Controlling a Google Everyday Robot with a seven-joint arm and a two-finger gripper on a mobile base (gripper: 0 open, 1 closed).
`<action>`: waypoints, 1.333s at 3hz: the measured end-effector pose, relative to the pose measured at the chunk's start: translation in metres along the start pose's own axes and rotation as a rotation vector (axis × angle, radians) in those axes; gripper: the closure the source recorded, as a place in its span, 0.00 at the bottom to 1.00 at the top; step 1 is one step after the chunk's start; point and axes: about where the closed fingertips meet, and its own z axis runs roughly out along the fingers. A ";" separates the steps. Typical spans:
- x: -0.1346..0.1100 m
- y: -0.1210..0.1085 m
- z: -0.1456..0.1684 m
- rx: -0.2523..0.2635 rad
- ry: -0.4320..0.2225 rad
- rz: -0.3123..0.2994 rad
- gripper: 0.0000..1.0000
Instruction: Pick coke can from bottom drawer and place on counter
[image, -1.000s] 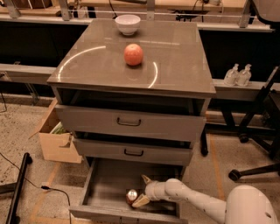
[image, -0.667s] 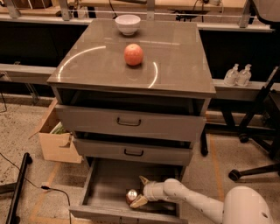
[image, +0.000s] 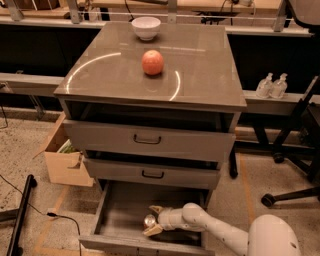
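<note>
The coke can (image: 149, 220) lies in the open bottom drawer (image: 122, 210), near its front middle; only its silver top and a bit of dark body show. My gripper (image: 154, 220) reaches into the drawer from the right on a white arm. It is open, with one fingertip behind the can and one in front, so the can sits between them. The counter (image: 200, 65) is the glossy grey-brown top of the cabinet above.
An orange-red apple (image: 153, 62) and a white bowl (image: 146, 27) stand on the counter. The two upper drawers are slightly ajar. A cardboard box (image: 65, 162) sits on the floor at left, a black pole (image: 22, 215) lower left, a chair base (image: 295, 155) at right.
My gripper has edged slightly left, further around the can. The can and the drawer have not moved.
</note>
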 end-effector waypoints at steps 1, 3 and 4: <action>-0.003 0.004 0.005 -0.017 -0.020 0.004 0.52; -0.003 0.005 0.003 -0.013 -0.042 0.000 0.98; -0.007 -0.001 -0.011 0.010 -0.063 -0.001 1.00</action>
